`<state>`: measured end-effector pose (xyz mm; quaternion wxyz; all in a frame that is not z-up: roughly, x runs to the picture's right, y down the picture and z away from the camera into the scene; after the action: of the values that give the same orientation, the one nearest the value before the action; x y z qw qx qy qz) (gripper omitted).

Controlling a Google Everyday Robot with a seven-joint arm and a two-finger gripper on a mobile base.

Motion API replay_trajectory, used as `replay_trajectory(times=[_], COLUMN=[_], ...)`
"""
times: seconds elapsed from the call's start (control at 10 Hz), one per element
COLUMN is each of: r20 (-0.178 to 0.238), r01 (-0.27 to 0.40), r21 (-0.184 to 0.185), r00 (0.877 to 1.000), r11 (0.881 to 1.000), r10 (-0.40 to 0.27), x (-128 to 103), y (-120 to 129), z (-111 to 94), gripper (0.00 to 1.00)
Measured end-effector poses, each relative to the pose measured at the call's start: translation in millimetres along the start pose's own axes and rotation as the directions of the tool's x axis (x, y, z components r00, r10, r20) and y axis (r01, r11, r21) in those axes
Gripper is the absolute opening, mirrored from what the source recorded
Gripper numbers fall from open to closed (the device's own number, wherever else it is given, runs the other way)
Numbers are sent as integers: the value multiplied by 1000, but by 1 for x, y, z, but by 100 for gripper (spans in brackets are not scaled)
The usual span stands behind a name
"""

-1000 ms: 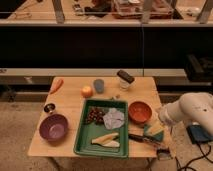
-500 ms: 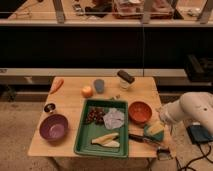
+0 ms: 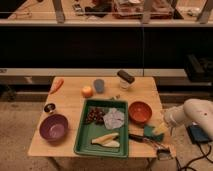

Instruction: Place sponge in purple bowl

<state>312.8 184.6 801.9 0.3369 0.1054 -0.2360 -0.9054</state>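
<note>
Wooden table (image 3: 67, 149), viewed from above. Lower left: purple bowl (image 3: 53, 128), with a carrot (image 3: 57, 84) beyond it. Centre: green tray (image 3: 83, 146) holding food, with an orange fruit (image 3: 87, 91) and a grey cup (image 3: 99, 86) behind it. Right of the tray: orange bowl (image 3: 139, 112). Lower right: sponge (image 3: 149, 131) at the table's right edge, well apart from the purple bowl. The gripper (image 3: 161, 125) is at the sponge's right side. Whether it is spread or clamped cannot be told.
</note>
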Motion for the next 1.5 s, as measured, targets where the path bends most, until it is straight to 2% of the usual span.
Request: replay_trajectory(times=[0.4, 0.5, 1.0, 1.5], r20=[-20, -16, 41, 53], r01=[48, 58, 74, 90], r21=[-45, -46, -34, -19], r00=[999, 998, 997, 995], r11=[998, 997, 997, 996], r10=[-49, -59, -72, -89], x=[-2, -2, -19, -22], y=[15, 15, 12, 8], z=[-3, -3, 25, 34], gripper=[80, 80, 80, 80])
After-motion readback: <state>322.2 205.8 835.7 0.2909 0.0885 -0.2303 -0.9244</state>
